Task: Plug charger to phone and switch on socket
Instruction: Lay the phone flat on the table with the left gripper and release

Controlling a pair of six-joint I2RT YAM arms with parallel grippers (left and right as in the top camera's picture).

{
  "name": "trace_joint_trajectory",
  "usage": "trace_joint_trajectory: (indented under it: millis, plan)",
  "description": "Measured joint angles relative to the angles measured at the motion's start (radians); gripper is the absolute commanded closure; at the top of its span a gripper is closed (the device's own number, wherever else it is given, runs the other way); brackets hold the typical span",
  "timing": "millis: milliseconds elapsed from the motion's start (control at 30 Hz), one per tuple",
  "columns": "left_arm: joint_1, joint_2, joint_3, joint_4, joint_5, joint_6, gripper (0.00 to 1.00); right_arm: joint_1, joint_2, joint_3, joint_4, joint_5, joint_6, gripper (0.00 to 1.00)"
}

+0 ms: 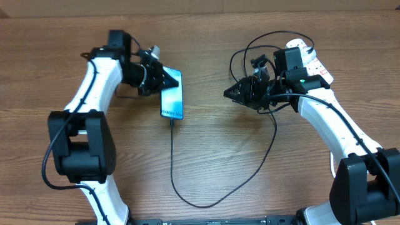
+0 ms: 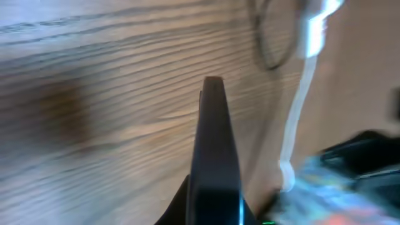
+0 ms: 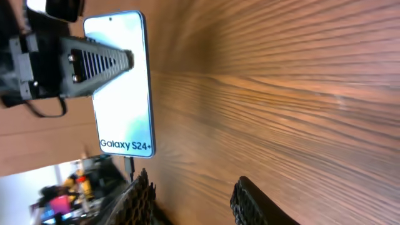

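Observation:
The phone [image 1: 172, 97] lies left of centre with its light-blue screen lit and "Galaxy" text at its near end. My left gripper [image 1: 164, 79] is shut on its far end. In the left wrist view the phone [image 2: 214, 150] shows edge-on as a dark slab between the fingers. The charger [image 1: 173, 156] is a thin black cable that runs from the phone's near end, loops forward and climbs right. Its connector [image 3: 129, 165] sits at the phone [image 3: 122, 94]. My right gripper [image 1: 230, 94] is open and holds nothing, well right of the phone. The white socket [image 1: 310, 59] is partly hidden behind the right arm.
Black cable loops [image 1: 259, 47] lie beside the socket at the back right. A thick white cord [image 2: 299, 100] runs across the wood in the left wrist view. Both arm bases stand at the front edge of the wooden table [image 1: 212, 150].

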Motion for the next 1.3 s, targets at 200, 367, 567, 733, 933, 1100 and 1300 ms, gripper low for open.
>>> trace_joint_trajectory:
  millis: [200, 367, 567, 733, 933, 1100, 1300]
  plan:
    - [-0.076, 0.001, 0.0, -0.016, -0.234, 0.125, 0.96, 0.01, 0.0, 0.0, -0.055, 0.099, -0.05, 0.59]
    - [-0.08, 0.063, 0.0, -0.006, -0.285, 0.145, 0.96, 0.034, 0.0, 0.0, -0.075, 0.152, -0.068, 0.59]
    - [-0.079, 0.171, 0.0, -0.005, -0.286, 0.152, 0.96, 0.064, 0.0, 0.0, -0.076, 0.189, -0.08, 0.59]
    - [-0.079, 0.171, 0.0, 0.002, -0.288, 0.152, 0.96, 0.069, 0.0, 0.0, -0.076, 0.203, -0.09, 0.58]
    - [-0.079, 0.171, 0.001, 0.0, -0.318, 0.15, 0.73, 0.069, 0.0, 0.0, -0.077, 0.204, -0.095, 0.58]
    - [-0.079, 0.174, 0.003, -0.006, -0.343, 0.148, 0.57, 0.069, 0.0, 0.0, -0.077, 0.204, -0.095, 0.58]
    - [-0.081, 0.174, 0.011, -0.019, -0.366, 0.139, 0.57, 0.069, 0.0, 0.0, -0.076, 0.204, -0.095, 0.57]
